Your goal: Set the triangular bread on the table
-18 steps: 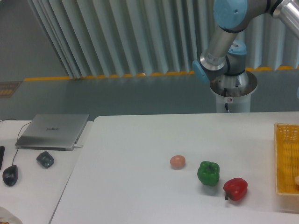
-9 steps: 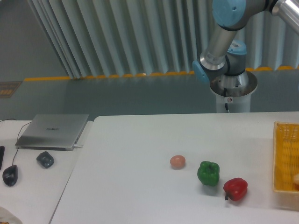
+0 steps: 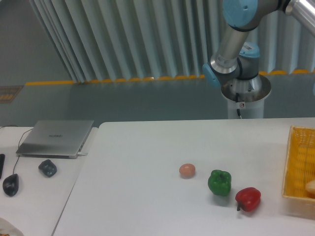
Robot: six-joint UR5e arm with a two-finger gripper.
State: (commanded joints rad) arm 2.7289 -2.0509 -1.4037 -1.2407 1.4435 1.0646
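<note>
At the table's (image 3: 147, 147) right edge, perhaps bread (image 3: 311, 187); hand unseen.

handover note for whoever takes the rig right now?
End effector: out of frame, state unknown; only the arm's upper links show, above the far edge of the table.
Triangular bread: not clearly visible. A pale tan item sits in the yellow basket at the right edge, cropped; it may be the bread.
On the table: pinkish ball, green pepper, red pepper.
Done: no bread on the table.
Left: pick the bread and set it on the table.
</note>
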